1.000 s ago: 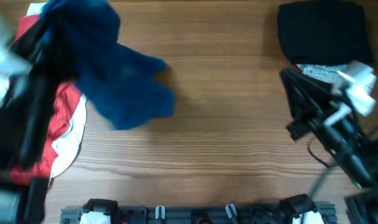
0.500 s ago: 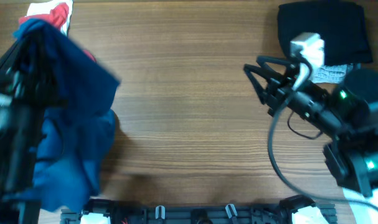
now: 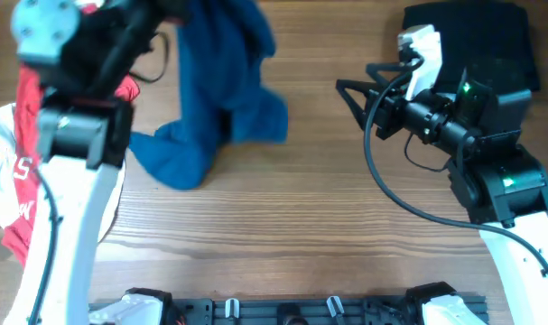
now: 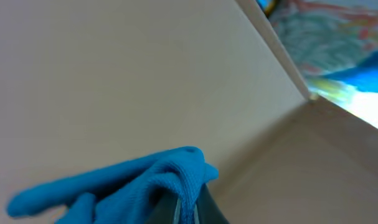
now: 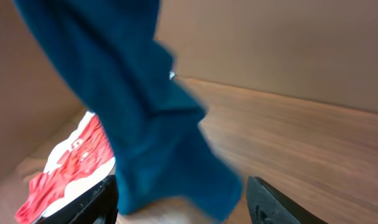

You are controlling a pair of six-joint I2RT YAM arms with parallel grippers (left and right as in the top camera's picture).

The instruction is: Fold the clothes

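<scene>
Left gripper [image 4: 185, 205]: clamped on the blue T-shirt [image 3: 221, 86], which hung below it.
Right gripper [image 3: 350, 104]: jaws apart, shirt just ahead.
Best move: it looked wise to pinch a loose hem, then spread flat.

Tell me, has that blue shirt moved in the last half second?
Yes. The blue shirt swung right and away from the front, toward the black cloth lying in the far corner.
</scene>
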